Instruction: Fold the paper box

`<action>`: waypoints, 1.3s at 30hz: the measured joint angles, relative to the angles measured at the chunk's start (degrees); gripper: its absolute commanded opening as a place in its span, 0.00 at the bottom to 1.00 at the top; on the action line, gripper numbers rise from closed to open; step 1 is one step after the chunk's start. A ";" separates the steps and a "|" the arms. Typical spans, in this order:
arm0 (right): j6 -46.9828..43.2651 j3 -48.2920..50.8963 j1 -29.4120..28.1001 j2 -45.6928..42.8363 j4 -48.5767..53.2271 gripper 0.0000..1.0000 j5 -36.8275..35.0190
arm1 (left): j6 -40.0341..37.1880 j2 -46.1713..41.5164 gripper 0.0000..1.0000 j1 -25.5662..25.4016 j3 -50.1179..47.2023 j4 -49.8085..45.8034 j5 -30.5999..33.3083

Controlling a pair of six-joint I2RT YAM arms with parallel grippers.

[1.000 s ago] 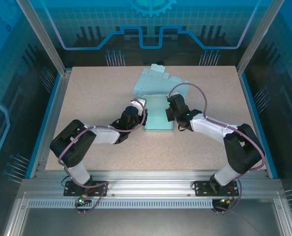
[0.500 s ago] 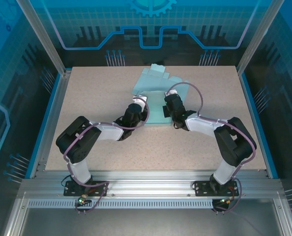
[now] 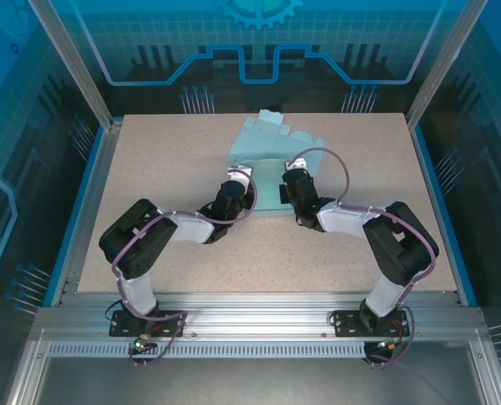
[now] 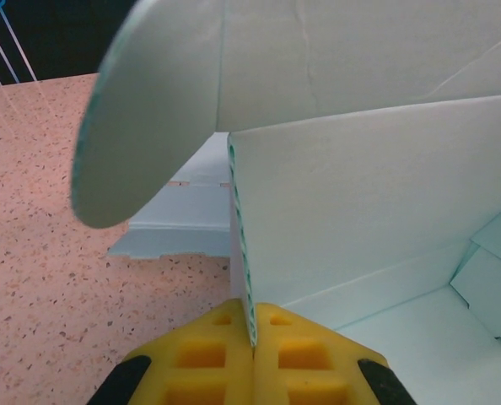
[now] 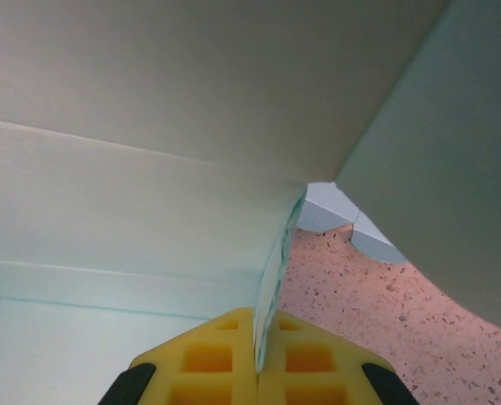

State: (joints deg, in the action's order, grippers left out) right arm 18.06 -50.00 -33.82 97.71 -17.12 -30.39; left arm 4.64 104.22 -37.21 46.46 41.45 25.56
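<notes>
Plainly, one pale green corrugated paper box (image 3: 272, 143), partly folded, lies in the far middle of the speckled beige surface (image 3: 166, 169); two arms reach it, one from each side; each carries one end effector with a pair of yellow pads (image 4: 212, 354).

Compared with a second ago, both wrists have moved farther from the bases and a little closer together; the box's near panel reaches less far toward the bases.

Both arms stretch low and forward, elbows bent outward, wrists angled in to the box's near side; the left end effector (image 3: 239, 177) (image 4: 254, 333) is clamped on the thin edge of an upright box wall; the right end effector (image 3: 293, 175) (image 5: 256, 337) is clamped likewise on the opposite wall's edge.
</notes>
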 measured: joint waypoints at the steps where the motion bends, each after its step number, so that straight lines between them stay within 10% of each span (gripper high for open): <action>1: 0.17 0.35 -0.13 -0.17 -0.35 0.00 -0.13 | 0.26 0.00 0.05 -0.15 -0.24 0.09 0.17; 39: 0.13 4.90 -2.12 -4.72 2.45 0.00 -0.09 | 7.80 -1.05 0.07 -1.62 -5.84 5.20 -2.45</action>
State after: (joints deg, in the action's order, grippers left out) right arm 18.20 -45.10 -35.94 92.99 -14.68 -30.48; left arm 12.45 103.18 -38.83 40.62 46.65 23.11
